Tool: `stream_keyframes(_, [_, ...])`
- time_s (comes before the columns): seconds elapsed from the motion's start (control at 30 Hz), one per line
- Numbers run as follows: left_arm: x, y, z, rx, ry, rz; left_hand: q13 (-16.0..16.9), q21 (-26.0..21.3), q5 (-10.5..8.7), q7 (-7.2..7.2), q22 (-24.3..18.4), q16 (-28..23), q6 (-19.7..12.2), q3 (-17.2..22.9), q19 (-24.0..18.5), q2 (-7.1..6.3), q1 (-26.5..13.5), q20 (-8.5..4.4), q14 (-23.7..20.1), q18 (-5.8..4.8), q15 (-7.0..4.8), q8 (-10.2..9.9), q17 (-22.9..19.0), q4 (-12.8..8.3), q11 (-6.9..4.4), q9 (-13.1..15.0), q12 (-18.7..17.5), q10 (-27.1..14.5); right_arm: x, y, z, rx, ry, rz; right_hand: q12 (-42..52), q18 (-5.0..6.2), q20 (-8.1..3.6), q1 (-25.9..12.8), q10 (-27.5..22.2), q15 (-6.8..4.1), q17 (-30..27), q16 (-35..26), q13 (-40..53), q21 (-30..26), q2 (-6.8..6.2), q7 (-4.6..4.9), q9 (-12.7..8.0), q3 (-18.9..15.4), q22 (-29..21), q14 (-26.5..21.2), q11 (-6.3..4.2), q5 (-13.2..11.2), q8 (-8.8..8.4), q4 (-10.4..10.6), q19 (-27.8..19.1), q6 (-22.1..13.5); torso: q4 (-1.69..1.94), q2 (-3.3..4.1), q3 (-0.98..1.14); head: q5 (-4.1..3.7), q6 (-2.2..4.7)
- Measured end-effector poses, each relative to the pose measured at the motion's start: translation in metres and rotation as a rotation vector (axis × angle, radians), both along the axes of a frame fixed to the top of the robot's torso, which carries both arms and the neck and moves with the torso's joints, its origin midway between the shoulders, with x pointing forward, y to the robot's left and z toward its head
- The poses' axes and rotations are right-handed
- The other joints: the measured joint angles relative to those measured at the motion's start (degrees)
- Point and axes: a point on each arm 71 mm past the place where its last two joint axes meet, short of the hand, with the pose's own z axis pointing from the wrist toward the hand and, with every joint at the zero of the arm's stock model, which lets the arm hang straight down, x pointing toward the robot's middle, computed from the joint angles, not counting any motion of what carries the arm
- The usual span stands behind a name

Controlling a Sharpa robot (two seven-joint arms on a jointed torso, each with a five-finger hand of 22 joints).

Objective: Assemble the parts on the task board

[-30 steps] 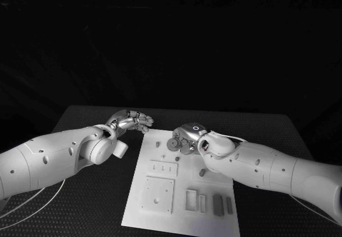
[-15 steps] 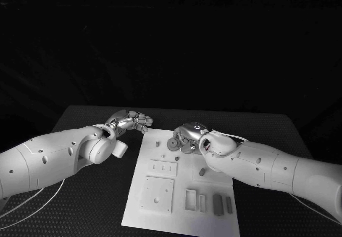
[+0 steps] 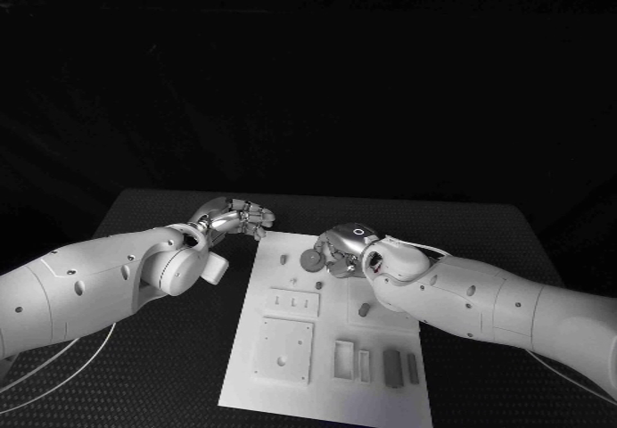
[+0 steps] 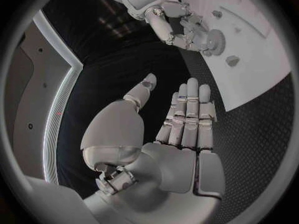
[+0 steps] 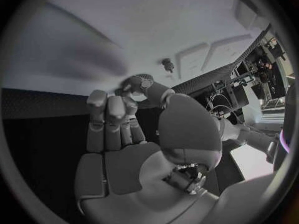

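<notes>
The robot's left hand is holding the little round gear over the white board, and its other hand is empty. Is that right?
Not quite. The round gear lies on the white board beside the right hand; the head view shows it. The left hand is empty, off the board's edge.

White task board (image 3: 290, 392) lies lower centre on the black table (image 3: 154, 374); right hand (image 3: 337, 251) is beside a round grey part (image 3: 311, 259) at its upper edge; left hand (image 3: 239, 217), fingers curled, sits just upper left.
</notes>
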Motion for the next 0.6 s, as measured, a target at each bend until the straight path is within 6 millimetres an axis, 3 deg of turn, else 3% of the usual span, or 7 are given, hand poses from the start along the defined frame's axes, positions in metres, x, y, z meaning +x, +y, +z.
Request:
stream_keyframes(0.37, [0.0,0.001,0.0,0.001,0.001,0.003,0.0,0.0,0.0,-0.21,-0.01,0.0,-0.21,0.0,0.0,0.0,0.0,0.0,0.0,-0.08,0.0,-0.21,0.0,0.0,0.2,-0.01,0.0,-0.21,-0.002,-0.01,0.004,0.054,-0.047,-0.007,0.0,0.0,0.02,0.05,0.0,0.0,0.0,0.01,-0.08,0.21,-0.05,-0.03,-0.39,0.0,0.0,0.01,0.0,-0.67,-0.03,0.0,-0.01,0.03,-0.06,0.0,0.01,-0.19,0.24])
stream_keyframes(0.6, [0.001,0.001,0.0,0.002,-0.001,0.004,-0.01,0.0,0.0,-0.21,-0.01,0.0,-0.21,0.17,0.0,0.0,0.0,0.0,0.0,-0.14,0.0,-0.21,0.0,0.16,0.21,0.05,0.0,-0.21,0.001,-0.013,0.035,0.173,-0.117,0.008,0.0,-0.01,-0.02,-0.46,0.01,-0.01,-0.01,0.01,-0.28,0.21,-2.01,-0.03,-0.61,-0.12,0.0,0.02,0.01,-1.4,-0.02,0.44,0.03,0.03,0.02,-0.08,-0.04,-0.58,0.93])
